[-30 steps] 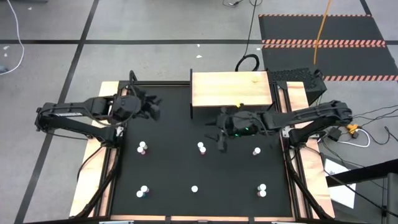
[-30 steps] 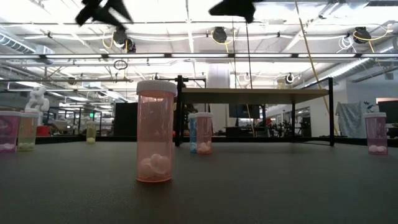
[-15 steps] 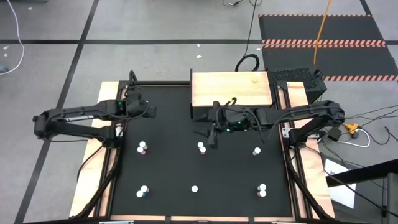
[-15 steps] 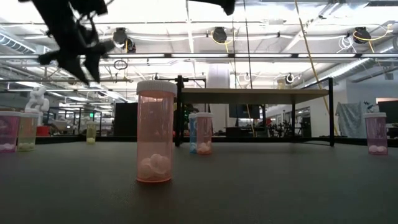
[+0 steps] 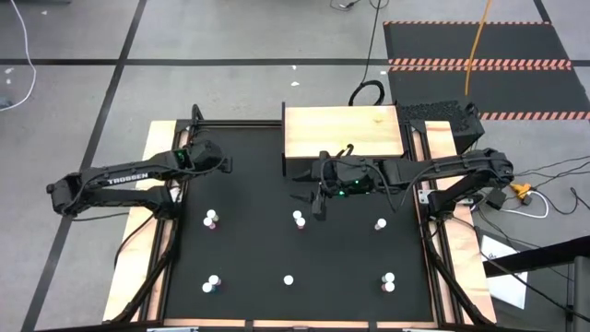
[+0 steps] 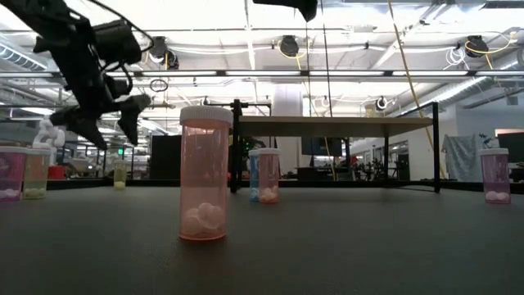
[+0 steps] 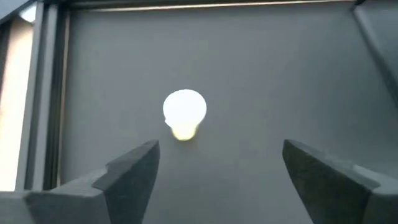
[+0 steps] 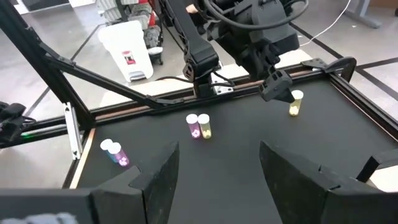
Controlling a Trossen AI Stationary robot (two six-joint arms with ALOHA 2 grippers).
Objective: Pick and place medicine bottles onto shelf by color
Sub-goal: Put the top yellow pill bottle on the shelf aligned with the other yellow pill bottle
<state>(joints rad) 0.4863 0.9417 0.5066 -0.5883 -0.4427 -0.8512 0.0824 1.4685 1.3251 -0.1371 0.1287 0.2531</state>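
Observation:
My left gripper [image 5: 221, 166] hangs open over the table's far left part. Its two fingers stand either side of a yellow bottle [image 7: 185, 113] with a white cap, above it and not touching; the right wrist view shows that bottle [image 8: 296, 103] standing on the black table. My right gripper [image 5: 312, 203] hovers open and empty in front of the shelf [image 5: 343, 132], high over a bottle [image 5: 299, 219]. More white-capped bottles stand on their bases across the table: a pink one [image 6: 204, 174], a blue and pink pair [image 6: 262, 174], and others [image 5: 211, 219] [image 5: 380, 224].
A small yellow thing [image 5: 378, 117] sits on the shelf's far right part. Five more bottles [image 5: 289, 279] line the near half of the table. Pale wooden strips [image 5: 138, 249] and a black frame edge the tabletop. Cables lie on the floor beyond the right side.
My left gripper has come down toward the table's far left part, tipping to point more steeply down, and has opened wide over the yellow bottle. My right gripper has risen a little. No bottle has moved.

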